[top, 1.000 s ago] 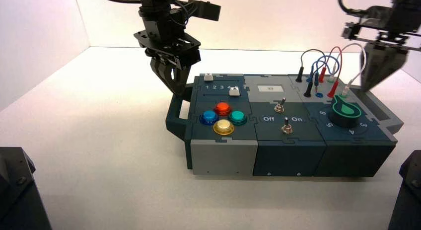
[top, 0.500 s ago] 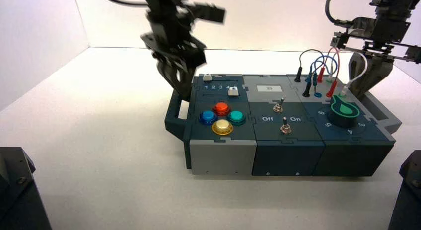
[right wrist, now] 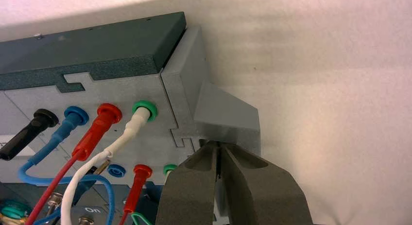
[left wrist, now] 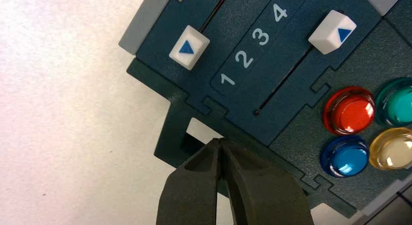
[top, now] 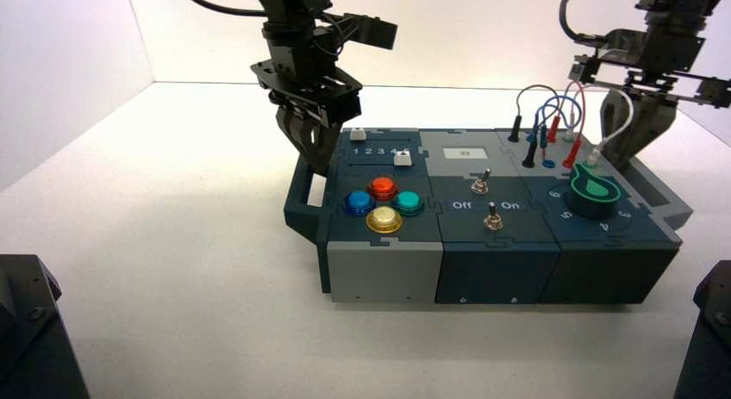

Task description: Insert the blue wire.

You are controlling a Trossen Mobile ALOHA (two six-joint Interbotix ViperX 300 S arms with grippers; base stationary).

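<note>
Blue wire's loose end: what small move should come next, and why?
I'd keep the right gripper shut at the box's right handle and slide the box to the left, together with the left gripper. The loose blue plug's metal tip shows beside the empty blue socket, while the wire's other plug is seated; the right gripper is shut and empty. The left gripper waits over the left handle.

The thin blue wire (right wrist: 36,180) arches in a loop left of the right tool (right wrist: 218,146), apart from it; one slim blue plug (right wrist: 69,124) sits seated, the other leans, its metal tip bare beside a blue socket (right wrist: 116,170)
</note>
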